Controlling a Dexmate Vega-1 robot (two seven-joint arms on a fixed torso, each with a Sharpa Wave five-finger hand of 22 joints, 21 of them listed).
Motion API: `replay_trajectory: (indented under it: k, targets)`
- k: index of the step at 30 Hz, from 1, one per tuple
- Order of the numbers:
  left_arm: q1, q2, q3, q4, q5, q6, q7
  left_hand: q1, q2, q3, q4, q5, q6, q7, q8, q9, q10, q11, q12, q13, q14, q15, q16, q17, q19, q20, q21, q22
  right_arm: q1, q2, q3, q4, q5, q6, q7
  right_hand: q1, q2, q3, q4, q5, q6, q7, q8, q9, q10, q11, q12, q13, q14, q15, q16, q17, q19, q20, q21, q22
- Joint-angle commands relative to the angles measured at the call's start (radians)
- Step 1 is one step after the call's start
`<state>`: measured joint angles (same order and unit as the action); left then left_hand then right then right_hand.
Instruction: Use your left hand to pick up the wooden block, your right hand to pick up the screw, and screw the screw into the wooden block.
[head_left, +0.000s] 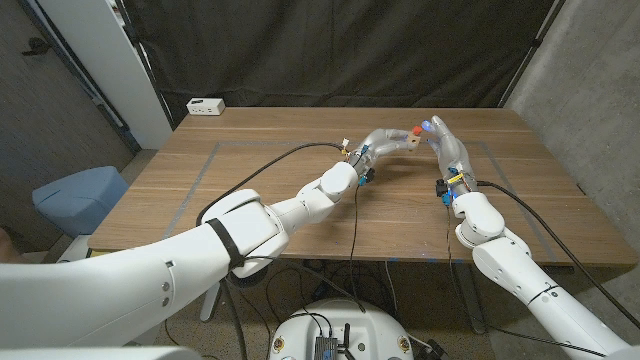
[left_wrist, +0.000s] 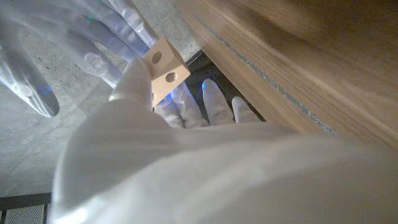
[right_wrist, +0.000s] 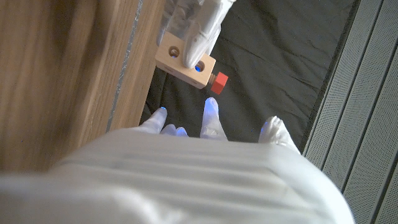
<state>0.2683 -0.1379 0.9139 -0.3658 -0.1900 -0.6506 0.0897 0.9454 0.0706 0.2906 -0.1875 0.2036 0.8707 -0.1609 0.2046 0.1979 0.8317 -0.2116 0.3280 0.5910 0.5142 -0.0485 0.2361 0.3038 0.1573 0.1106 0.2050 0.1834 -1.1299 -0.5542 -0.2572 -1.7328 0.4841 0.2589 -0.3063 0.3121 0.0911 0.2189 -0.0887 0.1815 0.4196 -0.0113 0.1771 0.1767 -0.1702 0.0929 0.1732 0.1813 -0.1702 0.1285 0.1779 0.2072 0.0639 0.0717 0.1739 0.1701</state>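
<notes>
Above the table, the left hand (head_left: 378, 143) gripped the wooden block (head_left: 411, 141) — red-headed screw (head_left: 417, 131) already seated, projecting toward the right hand (head_left: 447, 143), whose spread fingers (right_wrist: 211, 112) held nothing — just beside it.

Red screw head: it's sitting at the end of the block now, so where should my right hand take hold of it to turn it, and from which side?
Pinch the red screw head by its flat sides, coming from the end of the wooden block opposite the left hand. It juts clear of that end face, while the left hand's fingers cover the block's face. The right hand looks closest to that end.
</notes>
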Motion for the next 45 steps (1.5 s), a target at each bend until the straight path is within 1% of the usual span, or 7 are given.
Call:
replay_trajectory:
  k: [1,11,14,19,23,27,45]
  targets:
    - [-0.003,-0.002,0.004,0.000,-0.002,0.003,0.000,-0.035,0.047,0.044,0.039,0.005,0.023,-0.009,0.012,0.005,0.011,0.000,0.008,0.004,0.009,-0.110,0.002,0.005,0.007,-0.003,0.009,0.005,0.003,0.002,-0.010,0.009,0.010,0.017,0.005,-0.010,0.004,0.002,0.004,0.001,0.008,-0.011,0.005,0.001,-0.014,-0.006,0.008,0.002,-0.034,-0.006,0.010,0.003,-0.008,0.004,0.008,0.002]
    - [0.001,0.000,0.004,-0.001,0.001,-0.010,0.005,-0.035,0.048,0.044,0.038,0.005,0.024,-0.007,0.012,0.005,0.009,0.000,0.007,0.005,0.009,-0.110,0.002,0.006,0.006,-0.003,0.009,0.005,0.006,0.003,-0.015,0.016,0.019,0.029,0.015,-0.013,0.009,0.004,0.000,0.002,0.037,-0.001,0.015,0.001,-0.008,-0.009,0.015,0.002,-0.032,-0.012,0.016,0.001,-0.007,0.002,0.013,0.002]
    - [0.003,0.001,0.003,-0.001,0.001,-0.015,0.006,-0.034,0.047,0.044,0.038,0.005,0.023,-0.008,0.012,0.005,0.010,0.001,0.008,0.005,0.008,-0.110,0.001,0.006,0.007,-0.003,0.009,0.005,0.005,0.003,-0.016,0.016,0.020,0.029,0.015,-0.015,0.010,0.004,0.000,0.001,0.039,-0.001,0.014,0.001,-0.005,-0.011,0.017,0.002,-0.031,-0.013,0.018,0.001,-0.006,0.002,0.014,0.002]
    - [0.005,0.002,0.002,-0.001,0.002,-0.019,0.008,-0.035,0.047,0.044,0.038,0.005,0.023,-0.008,0.012,0.005,0.010,0.000,0.008,0.005,0.008,-0.110,0.001,0.005,0.007,-0.002,0.009,0.005,0.003,0.007,-0.017,0.017,0.021,0.035,0.013,-0.019,0.012,0.004,-0.002,0.001,0.069,0.001,0.021,0.001,0.012,-0.014,0.023,0.001,-0.024,-0.016,0.023,0.001,0.005,0.001,0.019,0.002]
    - [0.006,0.003,0.002,-0.001,0.003,-0.022,0.007,-0.035,0.046,0.044,0.037,0.004,0.024,-0.009,0.012,0.005,0.010,0.000,0.008,0.005,0.009,-0.110,0.001,0.005,0.007,-0.003,0.009,0.005,0.001,0.010,-0.017,0.018,0.023,0.041,0.011,-0.019,0.015,0.005,-0.003,0.001,0.092,0.008,0.027,0.001,0.020,-0.017,0.025,0.001,-0.019,-0.018,0.026,0.000,0.012,0.001,0.022,0.002]
    - [0.009,0.003,0.001,-0.001,0.004,-0.028,0.009,-0.035,0.048,0.044,0.038,0.004,0.023,-0.006,0.012,0.005,0.009,0.000,0.008,0.005,0.008,-0.109,0.001,0.006,0.006,-0.002,0.009,0.005,-0.004,0.012,-0.016,0.016,0.025,0.044,0.009,-0.021,0.017,0.006,-0.004,0.001,0.105,0.009,0.029,0.001,0.029,-0.017,0.027,0.001,-0.013,-0.023,0.028,0.000,0.019,0.002,0.024,0.002]
    - [0.020,0.005,-0.003,-0.003,0.009,-0.052,0.014,-0.035,0.048,0.045,0.038,0.004,0.020,-0.007,0.010,0.005,0.008,0.000,0.007,0.004,0.008,-0.107,0.001,0.005,0.006,-0.002,0.009,0.005,-0.024,0.015,-0.011,0.003,0.025,0.055,-0.002,-0.019,0.021,0.011,-0.012,0.000,0.164,0.020,0.038,0.002,0.061,-0.027,0.034,0.001,0.013,-0.033,0.037,-0.001,0.047,0.000,0.031,0.002]
